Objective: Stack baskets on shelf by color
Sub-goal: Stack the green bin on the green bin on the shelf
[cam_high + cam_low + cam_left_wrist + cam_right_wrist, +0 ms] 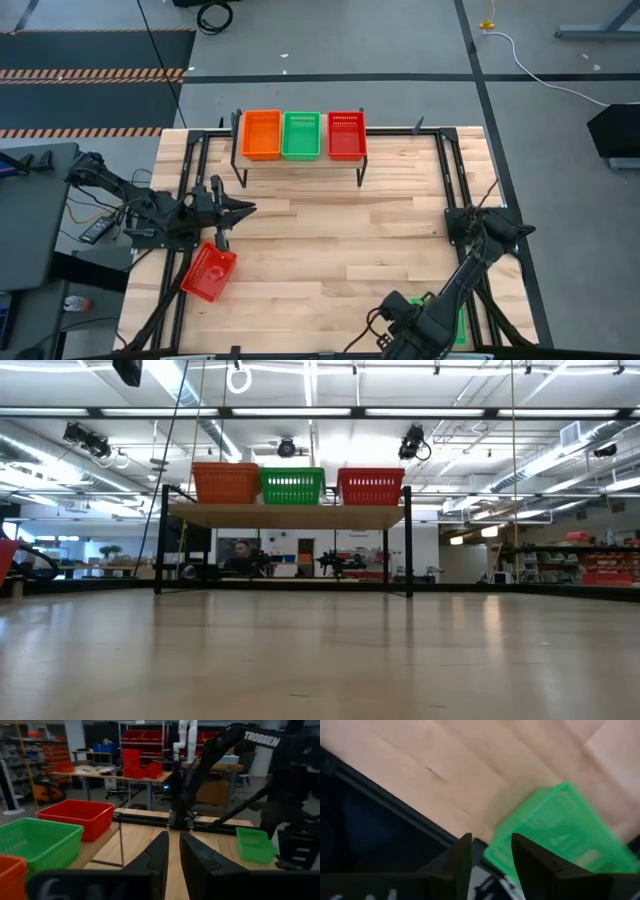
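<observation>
The shelf stands at the table's far side, with an orange basket, a green basket and a red basket side by side on its top. Another red basket lies askew on the table at the left. My left gripper hangs level just beyond it, pointing toward the table's right, with its fingers narrowly apart and nothing between them. My right gripper points down, open, over a corner of a second green basket at the table's near right edge. I see no touch there.
A black metal frame runs around the tabletop and passes close under the right gripper. The middle of the wooden table is bare. Beyond the table lie workshop shelving and benches.
</observation>
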`<state>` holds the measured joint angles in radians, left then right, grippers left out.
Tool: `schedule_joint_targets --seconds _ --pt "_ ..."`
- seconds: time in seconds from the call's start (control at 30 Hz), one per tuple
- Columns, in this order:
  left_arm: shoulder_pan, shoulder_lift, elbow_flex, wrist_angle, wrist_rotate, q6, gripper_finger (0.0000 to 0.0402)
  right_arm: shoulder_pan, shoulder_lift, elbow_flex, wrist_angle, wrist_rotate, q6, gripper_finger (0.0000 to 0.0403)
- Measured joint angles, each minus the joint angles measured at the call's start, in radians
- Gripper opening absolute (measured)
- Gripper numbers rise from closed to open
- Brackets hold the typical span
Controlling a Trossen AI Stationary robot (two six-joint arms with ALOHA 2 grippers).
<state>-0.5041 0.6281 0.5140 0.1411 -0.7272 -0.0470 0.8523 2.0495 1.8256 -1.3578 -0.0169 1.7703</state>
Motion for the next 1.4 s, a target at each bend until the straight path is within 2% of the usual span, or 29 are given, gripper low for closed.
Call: schedule_joint_targets --seconds 0.17,0.27,0.53,0.7,0.93,1.07,1.17,1.4 --pt "0.000 0.000 0.000 -0.022 0.127 -0.003 0.0056 0.027 0.001 -0.104 0.122 -0.029 0.119 0.0143" --pt "0.000 0.000 0.000 -0.022 0.176 -0.020 0.0059 0.031 0.002 -0.139 0.123 -0.079 0.145 0.0144" --pt "0.000 0.015 0.000 -0.027 0.202 -0.043 0.0059 0.033 0.008 -0.146 0.046 -0.081 0.172 0.0163" --pt "0.000 0.029 0.000 -0.026 0.202 -0.041 0.0063 0.034 0.013 -0.194 0.142 -0.047 0.198 0.0177" --pt "0.000 0.028 0.000 -0.010 0.202 -0.038 0.0064 0.034 0.014 -0.262 0.184 -0.058 0.156 0.0177" --pt "0.000 0.028 0.000 -0.010 0.201 -0.037 0.0064 0.021 0.014 -0.290 0.214 -0.063 0.089 0.0158" --pt "0.001 0.028 0.000 -0.011 0.201 -0.036 0.0062 0.005 0.014 -0.312 0.248 -0.059 0.036 0.0129" --pt "0.001 0.035 0.000 0.016 0.201 -0.043 0.0058 -0.049 0.014 -0.343 0.306 -0.052 -0.141 0.0019"
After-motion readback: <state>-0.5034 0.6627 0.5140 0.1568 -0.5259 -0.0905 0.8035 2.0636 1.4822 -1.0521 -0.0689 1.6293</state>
